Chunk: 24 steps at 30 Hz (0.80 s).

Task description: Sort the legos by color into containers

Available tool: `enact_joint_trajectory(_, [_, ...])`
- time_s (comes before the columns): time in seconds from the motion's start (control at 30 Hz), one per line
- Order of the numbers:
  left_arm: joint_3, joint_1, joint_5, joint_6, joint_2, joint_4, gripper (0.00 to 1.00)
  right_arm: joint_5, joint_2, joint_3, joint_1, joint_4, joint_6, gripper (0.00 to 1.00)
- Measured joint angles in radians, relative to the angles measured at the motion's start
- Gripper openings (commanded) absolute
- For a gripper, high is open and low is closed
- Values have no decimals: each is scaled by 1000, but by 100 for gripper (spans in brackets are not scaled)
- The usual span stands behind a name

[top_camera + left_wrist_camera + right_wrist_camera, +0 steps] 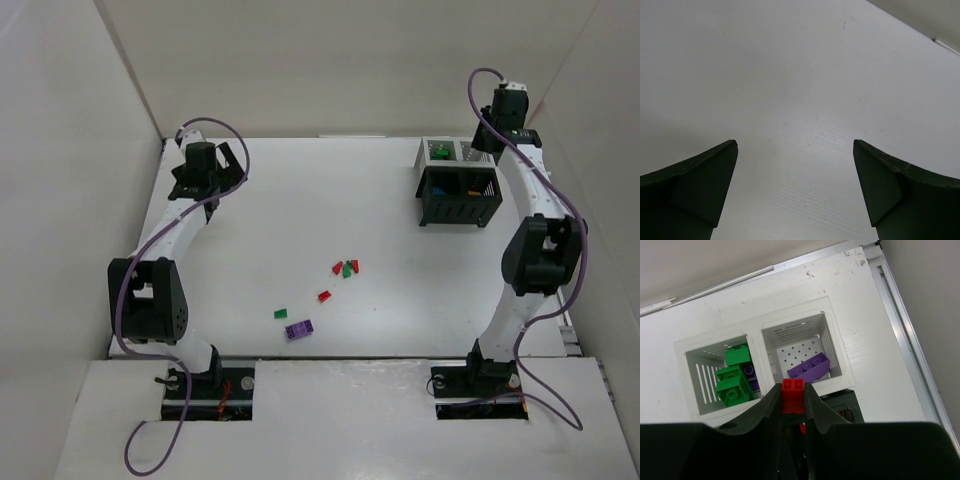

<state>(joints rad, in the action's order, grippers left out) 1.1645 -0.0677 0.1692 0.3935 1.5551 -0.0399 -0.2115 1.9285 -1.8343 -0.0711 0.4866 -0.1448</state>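
My right gripper (793,396) is shut on a small red lego (793,390), held above the bin cluster (457,182) near the edge between a white bin and a black bin (842,399). The left white bin (710,337) holds green legos (732,377) and a purple one. The right white bin (795,315) holds a purple lego (810,366). Loose legos lie from mid-table toward the near edge: three red (338,267), some green (281,312), one purple (298,328). My left gripper (795,150) is open and empty over bare table at the far left (215,162).
White walls close in the table on the left, back and right. A metal rail (905,335) runs along the right edge beside the bins. The arm bases stand at the near edge.
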Motion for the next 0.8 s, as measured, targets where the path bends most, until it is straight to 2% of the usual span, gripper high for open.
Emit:
enact_joint_trajectory(0.1, [44, 10, -18, -11, 43, 8, 100, 11, 0, -11, 0, 0, 2, 30])
enact_joint_trajectory(0.23, [117, 24, -55, -19, 91, 5, 100, 17, 5, -13, 0, 1, 6, 51])
enact_joint_trajectory(0.3, [153, 29, -66, -19, 101, -3, 100, 19, 11, -17, 0, 1, 9, 58])
enact_joint_trajectory(0.57, [189, 31, -84, -12, 72, -30, 100, 41, 15, -14, 0, -1, 13, 59])
enact_joint_trajectory(0.8, [102, 31, -95, 13, -64, -39, 100, 98, -64, 106, 0, -24, 32, 59])
